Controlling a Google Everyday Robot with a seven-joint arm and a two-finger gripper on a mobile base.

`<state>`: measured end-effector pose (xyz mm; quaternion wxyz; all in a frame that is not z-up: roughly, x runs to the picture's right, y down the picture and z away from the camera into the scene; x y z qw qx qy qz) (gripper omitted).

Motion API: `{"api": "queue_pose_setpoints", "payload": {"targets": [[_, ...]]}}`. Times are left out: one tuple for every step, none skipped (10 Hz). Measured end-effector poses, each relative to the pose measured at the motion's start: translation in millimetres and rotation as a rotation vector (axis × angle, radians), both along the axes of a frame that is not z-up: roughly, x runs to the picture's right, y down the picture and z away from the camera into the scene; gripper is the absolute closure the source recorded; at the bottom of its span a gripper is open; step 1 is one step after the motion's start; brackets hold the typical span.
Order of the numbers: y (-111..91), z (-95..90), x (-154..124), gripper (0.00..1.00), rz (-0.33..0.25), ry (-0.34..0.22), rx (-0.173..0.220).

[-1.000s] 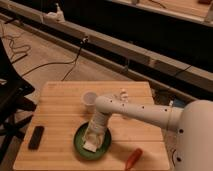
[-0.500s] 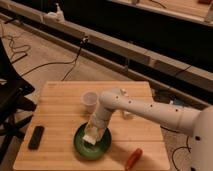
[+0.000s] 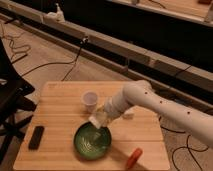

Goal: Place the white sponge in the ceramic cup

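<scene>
We are holding the gripper (image 3: pixel 101 118) at the centre of the frame, just over the upper rim of the green plate (image 3: pixel 79 148) and just below and to the right of the ceramic cup (image 3: pixel 90 100). The tool is looking closed around a pale block that we are taking to be the white sponge (image 3: pixel 97 120). The block is sitting at the very tip of the arm, clear of the plate, whose surface is showing only green.

We are judging the pick-up as done, with the carry and the drop left. The cup is standing upright on the wooden table (image 3: pixel 55 105), and we are seeing nothing inside it. The sponge is near the cup but not above its mouth. What we are needing next is a short move up and to the left in the frame, then a release over the opening. A black flat object (image 3: pixel 36 137) at lower left and an orange object (image 3: pixel 133 158) at the bottom edge are lying well away from that path.
</scene>
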<state>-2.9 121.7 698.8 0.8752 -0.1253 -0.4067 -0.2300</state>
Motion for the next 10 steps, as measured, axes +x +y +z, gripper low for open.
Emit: {"api": "queue_pose_setpoints", "payload": {"targets": [[-13,-5.2,8,1.0,0.06,-0.006,0.019],[-17,-7.0,11,1.0,0.078,-0.008,0.025],[-17,-7.0,11,1.0,0.078,-0.008,0.025],[-17,-7.0,9,1.0,0.075,-0.011,0.025],[-16,-6.8,11,1.0,0.072,-0.009,0.02],[-16,-3.0,15,1.0,0.067,0.001,0.015],[-20,-0.2,16,1.0,0.062,0.009,0.012],[-30,4.7,14,1.0,0.058,0.016,0.008],[-39,6.9,10,1.0,0.053,0.017,0.009],[-52,10.6,1,1.0,0.043,0.015,0.012]]}}
